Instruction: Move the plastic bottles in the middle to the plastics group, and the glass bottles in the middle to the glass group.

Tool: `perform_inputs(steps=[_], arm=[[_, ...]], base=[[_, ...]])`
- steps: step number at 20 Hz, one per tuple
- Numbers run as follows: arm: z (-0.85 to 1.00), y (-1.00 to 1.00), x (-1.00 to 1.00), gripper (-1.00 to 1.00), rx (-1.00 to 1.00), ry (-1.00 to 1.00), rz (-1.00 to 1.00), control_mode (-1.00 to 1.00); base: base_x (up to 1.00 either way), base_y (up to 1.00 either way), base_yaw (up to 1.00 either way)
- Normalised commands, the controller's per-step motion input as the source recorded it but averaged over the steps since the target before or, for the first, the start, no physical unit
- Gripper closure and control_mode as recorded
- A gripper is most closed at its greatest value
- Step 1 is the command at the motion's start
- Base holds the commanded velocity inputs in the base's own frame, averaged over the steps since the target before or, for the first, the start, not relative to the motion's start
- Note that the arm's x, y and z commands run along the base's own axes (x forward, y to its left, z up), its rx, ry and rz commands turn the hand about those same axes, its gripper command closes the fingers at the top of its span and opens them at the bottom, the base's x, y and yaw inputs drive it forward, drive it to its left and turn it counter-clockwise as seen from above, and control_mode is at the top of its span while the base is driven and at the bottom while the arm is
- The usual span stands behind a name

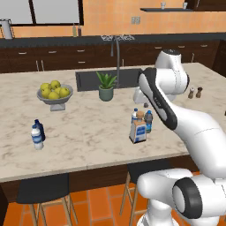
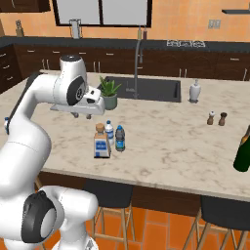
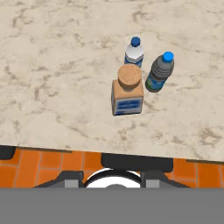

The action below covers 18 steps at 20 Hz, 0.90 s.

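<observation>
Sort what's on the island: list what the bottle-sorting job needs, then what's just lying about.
Job:
pale bottle
grey bottle
cork flask
plastics pair
gripper

Lying about:
fruit bowl
plant
shakers
white vase
green bottle

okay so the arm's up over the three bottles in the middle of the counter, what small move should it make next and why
Probably lower the gripper toward the dark grey round bottle with the blue cap. All three middle items stand untouched, this bottle at the cluster's outer side, close beside the pale clear blue-capped bottle and the square cork-topped flask. The gripper hangs above, holding nothing I can see.
</observation>
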Motion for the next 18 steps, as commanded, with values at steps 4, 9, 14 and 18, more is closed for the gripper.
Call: perform_inputs(steps=[4, 9, 14, 18], arm=[[-0.01, 0.00, 0.00, -1.00, -0.02, 0.00, 0.00, -1.00], [-0.30, -0.02, 0.05, -1.00, -0.08, 0.08, 0.00, -1.00], [-0.41, -0.03, 0.44, -1.00, 0.00, 0.10, 0.00, -1.00], [-0.37, -0.05, 0.47, -1.00, 0.00, 0.13, 0.00, -1.00]], base=[[0.00, 0.00, 0.00], [0.00, 0.00, 0.00], [0.00, 0.00, 0.00], [0.00, 0.00, 0.00]])
